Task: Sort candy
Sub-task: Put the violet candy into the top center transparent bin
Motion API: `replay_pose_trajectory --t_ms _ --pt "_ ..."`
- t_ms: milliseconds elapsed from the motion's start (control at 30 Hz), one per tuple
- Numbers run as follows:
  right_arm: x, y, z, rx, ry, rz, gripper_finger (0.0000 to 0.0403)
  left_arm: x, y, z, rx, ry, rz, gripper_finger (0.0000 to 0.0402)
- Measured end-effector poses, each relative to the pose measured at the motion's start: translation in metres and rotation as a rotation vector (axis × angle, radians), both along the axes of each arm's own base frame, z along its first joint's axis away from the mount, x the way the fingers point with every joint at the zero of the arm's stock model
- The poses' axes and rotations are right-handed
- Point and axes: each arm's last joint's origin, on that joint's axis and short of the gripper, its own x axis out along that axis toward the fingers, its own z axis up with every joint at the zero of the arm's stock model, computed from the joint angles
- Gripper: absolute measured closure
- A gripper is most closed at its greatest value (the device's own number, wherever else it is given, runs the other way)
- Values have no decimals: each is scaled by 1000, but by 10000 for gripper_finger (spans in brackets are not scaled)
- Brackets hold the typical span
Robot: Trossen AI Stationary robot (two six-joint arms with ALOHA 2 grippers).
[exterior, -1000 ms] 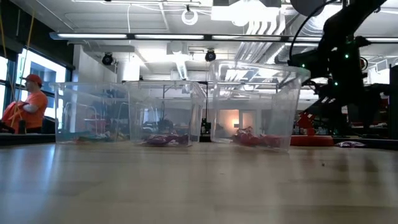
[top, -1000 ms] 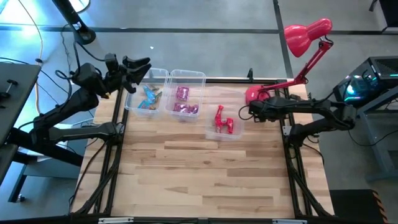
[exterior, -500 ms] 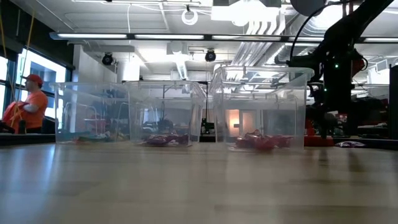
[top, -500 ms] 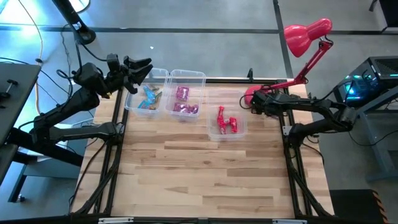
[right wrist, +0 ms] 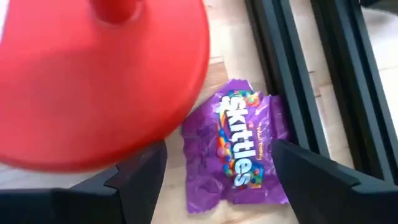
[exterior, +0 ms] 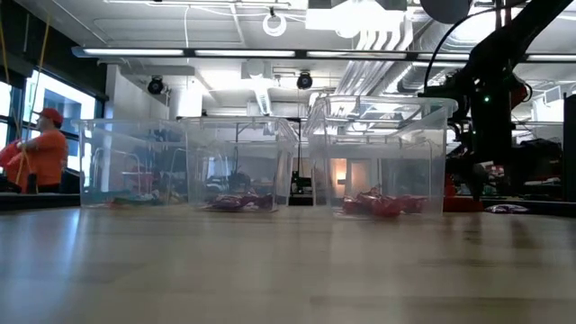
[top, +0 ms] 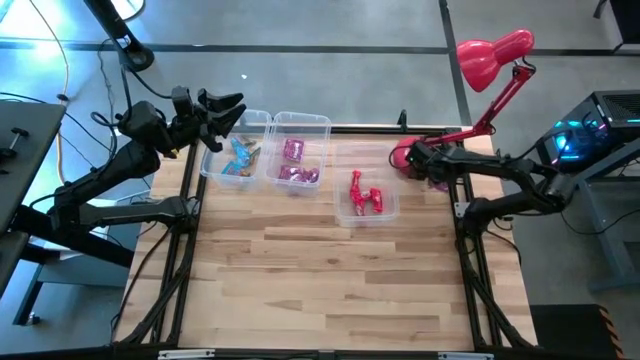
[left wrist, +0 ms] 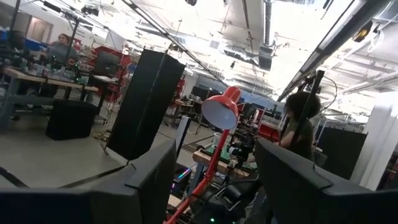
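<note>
Three clear bins stand in a row on the wooden table. The left bin [top: 237, 150] holds light blue candy [top: 241, 157], the middle bin [top: 298, 148] purple-pink candy [top: 297, 162], and the right bin [top: 366, 198] red candy [top: 362, 195]. A purple Skittles packet [right wrist: 245, 149] lies flat on the table beside the red lamp's base [right wrist: 99, 74]. My right gripper [right wrist: 217, 158] is open above the packet, with one finger on either side of it. My left gripper [top: 226, 104] is open and hangs past the table's far left corner, beside the blue bin.
The red desk lamp [top: 490, 55] stands at the far right corner, and its round base [top: 405, 152] crowds my right gripper. A black frame rail [right wrist: 298, 68] runs just beyond the packet. The near half of the table [top: 320, 290] is bare wood. A person in orange [exterior: 40, 148] is in the room behind.
My right gripper has moved a little toward the table's far edge, beside the lamp base, and is now over the purple packet. The red bin was tilted a second ago and now sits level. The left arm has kept still.
</note>
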Motion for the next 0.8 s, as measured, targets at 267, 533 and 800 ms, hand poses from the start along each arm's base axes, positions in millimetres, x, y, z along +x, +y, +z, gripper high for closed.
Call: replay_pose_trajectory --t_ms 267,533,800 --pt "-13 -5 -11 122 -72 -18 115 0 0 0 -16 -8 -5 188" --pt "-17 5 -28 126 -119 11 115 0 0 0 -16 -8 -4 188" --pt "-2 27 -22 204 -133 148 202 0 0 0 -15 -8 -3 188"
